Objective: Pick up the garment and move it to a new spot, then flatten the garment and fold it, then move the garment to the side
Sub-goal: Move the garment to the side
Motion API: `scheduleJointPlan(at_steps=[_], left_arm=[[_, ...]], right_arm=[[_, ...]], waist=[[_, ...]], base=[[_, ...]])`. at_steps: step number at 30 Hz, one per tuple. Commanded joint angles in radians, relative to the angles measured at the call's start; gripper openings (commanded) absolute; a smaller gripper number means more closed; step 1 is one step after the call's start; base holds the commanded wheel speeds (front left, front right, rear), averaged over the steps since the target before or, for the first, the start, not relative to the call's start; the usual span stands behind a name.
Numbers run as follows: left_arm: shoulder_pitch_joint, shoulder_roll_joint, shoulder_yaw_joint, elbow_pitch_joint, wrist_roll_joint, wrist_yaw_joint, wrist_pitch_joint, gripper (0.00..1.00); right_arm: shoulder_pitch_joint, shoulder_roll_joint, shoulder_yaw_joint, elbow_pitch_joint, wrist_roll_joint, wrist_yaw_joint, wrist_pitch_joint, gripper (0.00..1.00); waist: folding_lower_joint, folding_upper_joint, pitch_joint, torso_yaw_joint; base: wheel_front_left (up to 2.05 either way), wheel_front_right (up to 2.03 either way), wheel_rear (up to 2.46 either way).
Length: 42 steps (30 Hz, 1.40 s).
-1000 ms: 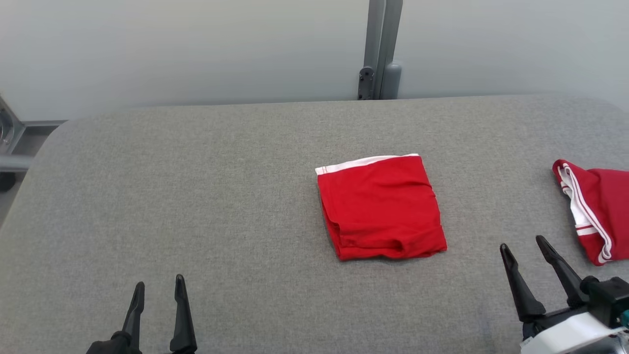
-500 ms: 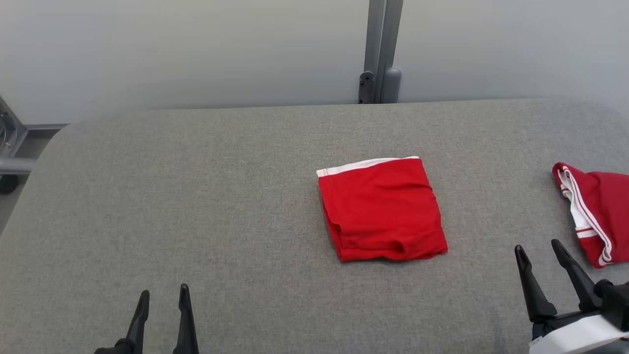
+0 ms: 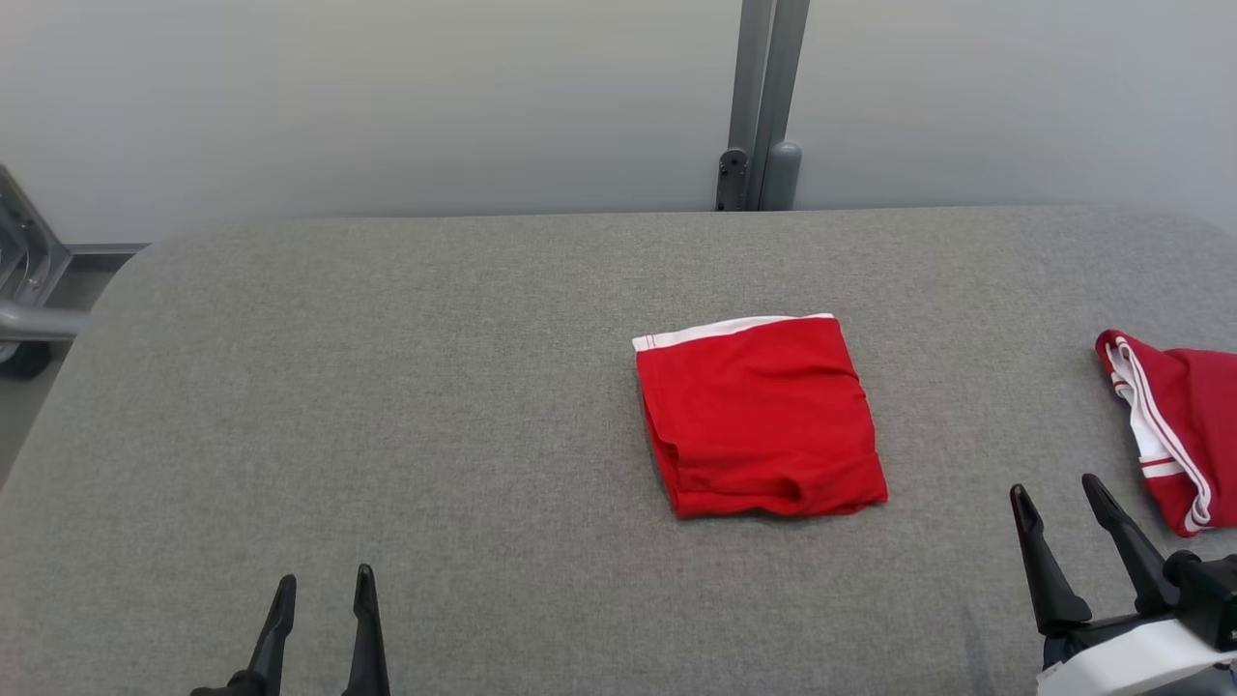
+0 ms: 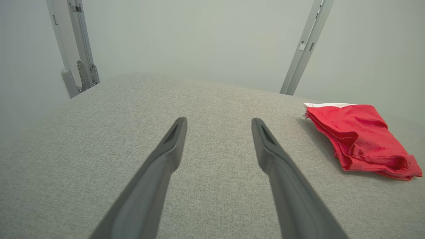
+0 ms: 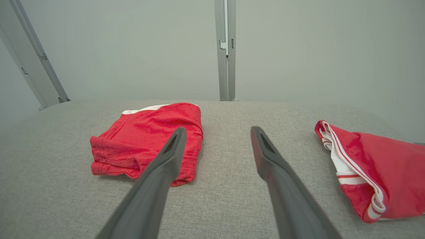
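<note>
So, closest to you, both claws sat low over the near edge of the table [image 3: 387,387]: your left claw [image 3: 325,577] at the lower left, your right claw [image 3: 1053,486] at the lower right. Each had its fingers spread wide with nothing between them. I think they waited there to keep off the cloth. Further in, the folded red garment [image 3: 762,416] lay flat a little right of the middle, its white band on the far side, well apart from both claws. It looked ready for the move to the side. A second red garment [image 3: 1174,425] lay at the right edge, near your right claw, so room there was small. The left half was open. Behind the far edge stood a grey post [image 3: 759,106].
</note>
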Motion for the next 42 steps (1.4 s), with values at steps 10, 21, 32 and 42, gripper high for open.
scheduleJointPlan(at_steps=[10,21,32,42], left_arm=[[0.007,0.002,0.007,0.004,0.006,-0.003,-0.003,1.00],[-0.001,0.002,0.047,0.032,0.029,-0.031,-0.003,1.00],[-0.023,0.002,0.052,0.053,0.044,-0.046,-0.003,1.00],[-0.131,0.003,0.027,0.056,0.085,-0.066,-0.003,1.00]], right_arm=[[-0.009,0.009,0.012,0.016,0.004,-0.001,-0.002,1.00],[0.005,0.014,0.010,0.021,0.007,-0.001,-0.002,1.00],[0.008,0.021,0.005,0.029,0.022,-0.001,-0.002,1.00],[-0.305,-0.096,0.191,0.167,0.266,0.000,0.203,1.00]], waist=[[0.0000,-0.0001,-0.007,-0.057],[0.0000,-0.0001,-0.013,-0.080],[0.0000,-0.0001,-0.008,-0.085],[0.0000,-0.0001,0.124,-0.058]], base=[[0.00,0.00,0.00],[0.00,0.00,0.00],[0.00,0.00,0.00],[0.00,0.00,0.00]])
